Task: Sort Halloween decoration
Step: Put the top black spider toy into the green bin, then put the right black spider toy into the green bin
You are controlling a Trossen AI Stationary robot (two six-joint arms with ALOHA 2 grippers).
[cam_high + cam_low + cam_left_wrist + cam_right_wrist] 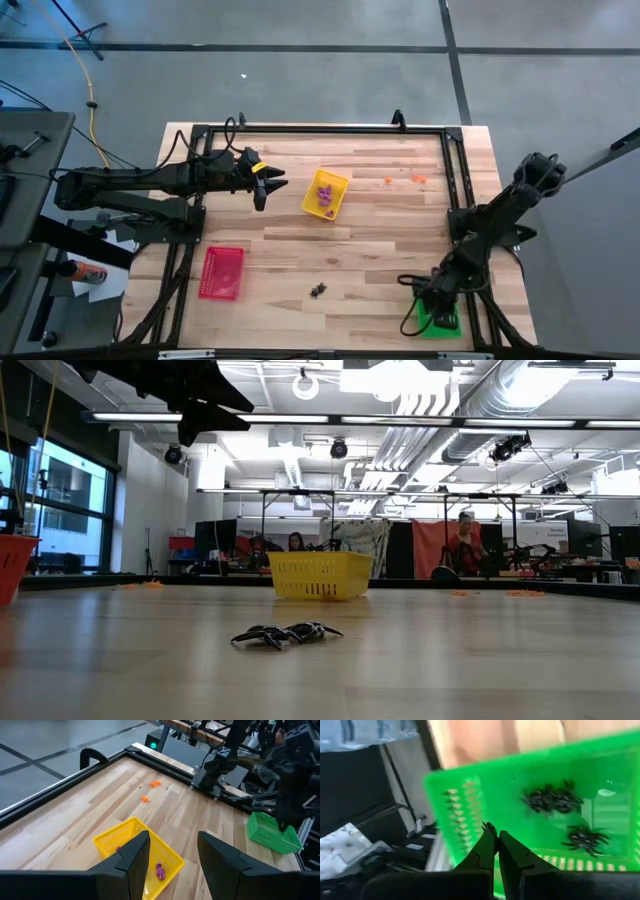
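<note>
Right wrist view: black spiders (552, 799) in green tray (485, 790)

The left arm reaches level across the worktop, its end effector (172, 862) with fingers parted and empty. The right arm folds downward, its end effector (497, 840) closed.

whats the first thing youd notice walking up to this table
The yellow tray mid-table with purple trinkets in it, and the left gripper hovering open beside it. Then the black spiders lying loose near the front edge, and the right gripper shut over the green tray, which holds more spiders.
</note>
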